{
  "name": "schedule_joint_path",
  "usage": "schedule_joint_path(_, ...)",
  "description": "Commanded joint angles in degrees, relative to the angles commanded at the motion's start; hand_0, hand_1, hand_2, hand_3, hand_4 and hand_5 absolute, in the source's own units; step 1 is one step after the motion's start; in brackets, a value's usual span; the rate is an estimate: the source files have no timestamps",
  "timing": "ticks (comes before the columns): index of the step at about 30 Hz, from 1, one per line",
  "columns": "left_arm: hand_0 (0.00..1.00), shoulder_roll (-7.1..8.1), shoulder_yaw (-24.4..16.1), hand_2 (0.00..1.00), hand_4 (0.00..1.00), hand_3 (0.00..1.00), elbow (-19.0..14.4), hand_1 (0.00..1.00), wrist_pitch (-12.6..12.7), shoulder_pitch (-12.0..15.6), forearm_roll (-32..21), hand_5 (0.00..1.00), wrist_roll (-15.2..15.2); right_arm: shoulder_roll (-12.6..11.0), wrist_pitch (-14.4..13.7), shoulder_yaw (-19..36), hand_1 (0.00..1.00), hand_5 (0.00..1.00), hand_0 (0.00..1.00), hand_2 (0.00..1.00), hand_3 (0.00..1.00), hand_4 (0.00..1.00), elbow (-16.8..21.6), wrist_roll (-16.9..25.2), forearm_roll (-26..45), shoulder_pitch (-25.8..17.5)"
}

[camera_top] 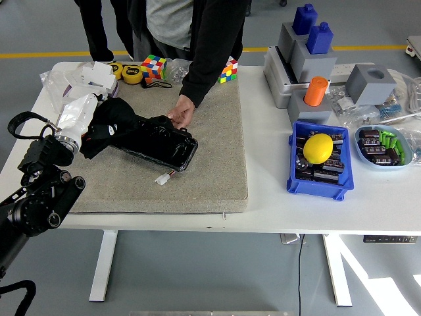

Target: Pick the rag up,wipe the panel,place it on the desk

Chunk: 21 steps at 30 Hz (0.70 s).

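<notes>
**One soft rag in hand, panel steadied by a person**

One limp black cloth rag (108, 125) is bunched under the white-covered left robot hand (77, 116), whose fingers are curled down onto it; the exact hold is partly hidden by folds. The rag lies at the near-left end of the glossy black rectangular panel (158, 141), just right of the robot hand, on the grey felt mat (210, 164) that covers much of the white surface (263, 210).

Handling, as judged: the rag is light, soft and will drape, so a gathered pinch at its bunched middle should serve. The panel looks stiff, smooth and likely slippery. A person's hand (181, 112) rests on its far edge, beyond and right of the robot hand, apparently steadying it.

Clearances: a small white connector (164, 178) lies loose beside the panel's near edge. A pale plastic-wrapped box (92, 78) sits close behind the robot hand. Open mat lies right of the panel, and bare surface beyond that. The right arm is not seen.
</notes>
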Motion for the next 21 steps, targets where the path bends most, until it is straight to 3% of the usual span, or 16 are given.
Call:
schedule_joint_path(8, 0.184, 0.09, -2.4, 0.294, 0.715, 0.547, 1.6, 0.166, 0.2, -0.6, 1.2, 0.002, 0.1, 0.0, 0.0, 0.2, 0.564, 0.362, 0.589, 0.479, 0.520, 0.910, 0.0, 0.0, 0.0, 0.0)
schedule_joint_path(15, 0.184, 0.11, 0.0, 0.295, 0.715, 0.547, -0.3, 0.166, -0.3, 0.4, -0.2, 0.002, 0.3, 0.1, 0.0, 0.2, 0.564, 0.361, 0.588, 0.479, 0.520, 0.910, 0.2, 0.0, 0.0, 0.0)
schedule_joint_path(21, 0.184, 0.10, 3.6, 0.296, 0.715, 0.547, -3.8, 0.169, -0.3, 1.0, -1.7, 0.002, 0.4, 0.1, 0.0, 0.2, 0.564, 0.360, 0.588, 0.479, 0.520, 0.909, 0.2, 0.0, 0.0, 0.0)
